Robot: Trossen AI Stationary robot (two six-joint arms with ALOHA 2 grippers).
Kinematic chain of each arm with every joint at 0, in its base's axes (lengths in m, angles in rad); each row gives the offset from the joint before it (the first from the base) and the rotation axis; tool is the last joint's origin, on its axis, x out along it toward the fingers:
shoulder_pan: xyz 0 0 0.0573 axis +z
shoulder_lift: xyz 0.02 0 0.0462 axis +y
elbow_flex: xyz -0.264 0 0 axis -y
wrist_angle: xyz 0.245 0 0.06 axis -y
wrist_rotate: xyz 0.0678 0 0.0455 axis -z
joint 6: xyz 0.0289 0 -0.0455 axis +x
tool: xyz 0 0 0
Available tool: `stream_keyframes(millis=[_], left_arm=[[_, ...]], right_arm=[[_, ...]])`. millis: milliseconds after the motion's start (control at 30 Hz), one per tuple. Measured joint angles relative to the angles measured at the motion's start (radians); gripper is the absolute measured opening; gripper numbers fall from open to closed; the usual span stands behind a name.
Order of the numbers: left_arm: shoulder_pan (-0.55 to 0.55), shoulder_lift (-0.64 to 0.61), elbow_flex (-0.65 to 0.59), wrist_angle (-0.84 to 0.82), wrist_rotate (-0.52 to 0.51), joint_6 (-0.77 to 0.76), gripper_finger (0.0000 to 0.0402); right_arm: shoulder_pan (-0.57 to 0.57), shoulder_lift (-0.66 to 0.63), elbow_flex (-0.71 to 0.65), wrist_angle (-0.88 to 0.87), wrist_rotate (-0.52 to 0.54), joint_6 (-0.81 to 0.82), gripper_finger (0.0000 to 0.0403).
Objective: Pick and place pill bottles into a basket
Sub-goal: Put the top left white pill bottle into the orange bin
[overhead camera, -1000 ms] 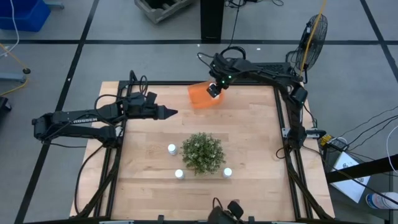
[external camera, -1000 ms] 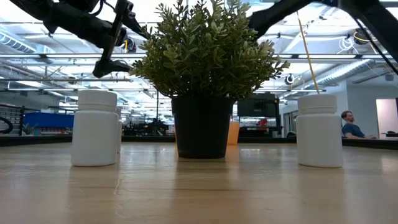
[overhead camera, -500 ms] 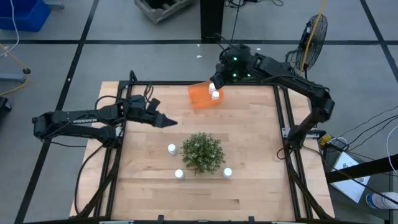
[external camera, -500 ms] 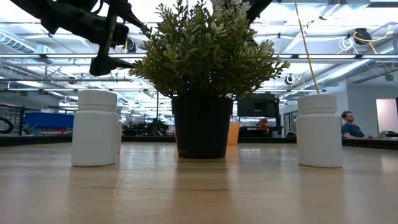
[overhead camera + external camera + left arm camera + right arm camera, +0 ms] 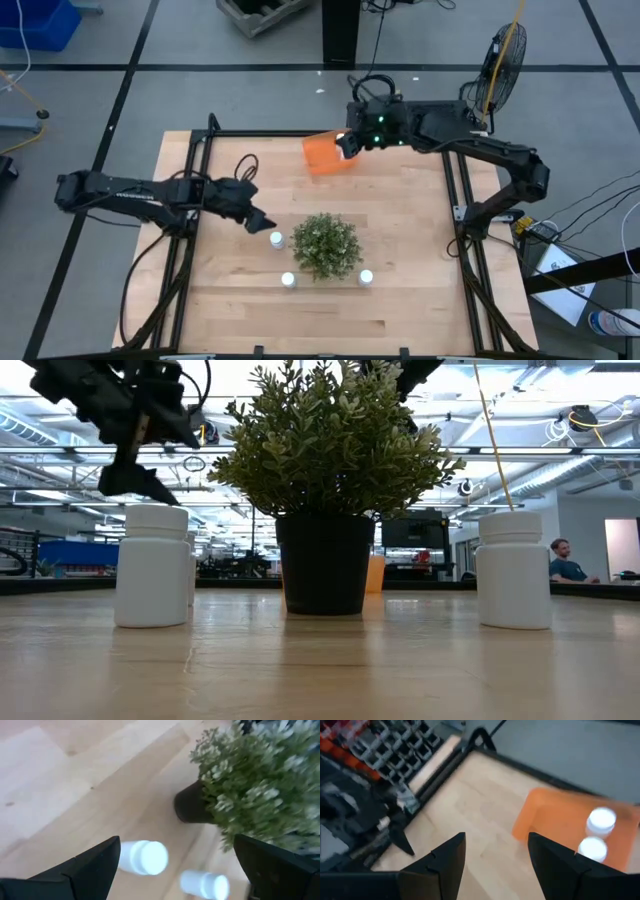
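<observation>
High view shows the left gripper (image 5: 264,222) low over the pale wooden table (image 5: 400,240), just beside the nearest small white cylindrical pill bottle (image 5: 276,239), which stands upright close by the round bushy green plant in its dark pot (image 5: 326,245). Its jaws are spread wide and empty; the left wrist view shows that bottle (image 5: 144,857) lying between the two dark fingers (image 5: 95,865), not yet touched. Two more white bottles stand nearer the table's front edge, one on the plant's left side (image 5: 288,280) and one on its right (image 5: 366,278).

At the far edge sits the small rectangular bright orange plastic basket (image 5: 322,155). The right gripper (image 5: 347,146) hangs high above it, jaws parted with nothing between them, and the right wrist view shows two white-capped bottles (image 5: 601,819) already lying inside the basket.

So two are in and three remain, by my reckoning. These bottles look light, rigid and smooth-sided, so they should be easy to lift but apt to tip or skid if nudged off-centre. The sensible hold is across the round body below the cap, fingers square on either side, closing gently. The plant's leaves crowd this bottle, so the approach probably needs care on that side.
</observation>
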Motion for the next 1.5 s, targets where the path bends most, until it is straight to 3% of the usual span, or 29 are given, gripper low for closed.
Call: stream_keyframes(millis=[333,500,667,967,1500], left_arm=[[-0.150,0.053,0.067,-0.055,-0.153,0.133,0.0394],[-0.190,0.185,0.149,-0.202,-0.172,0.237,0.0394],[-0.214,0.324,0.206,-0.295,-0.149,0.319,0.0394],[-0.245,0.429,0.280,-0.277,-0.208,0.363,0.0394],[-0.242,0.505,0.279,-0.224,-0.230,0.410,0.0394]], right_arm=[[0.067,-0.013,-0.073,0.109,0.000,0.035,0.0207],[0.083,-0.044,-0.072,0.212,-0.001,0.030,0.0206],[0.081,-0.091,-0.071,0.200,0.004,0.023,0.0206],[0.080,-0.174,-0.072,0.197,0.031,0.010,0.0205],[0.087,-0.225,-0.072,0.188,0.030,-0.008,0.0201]])
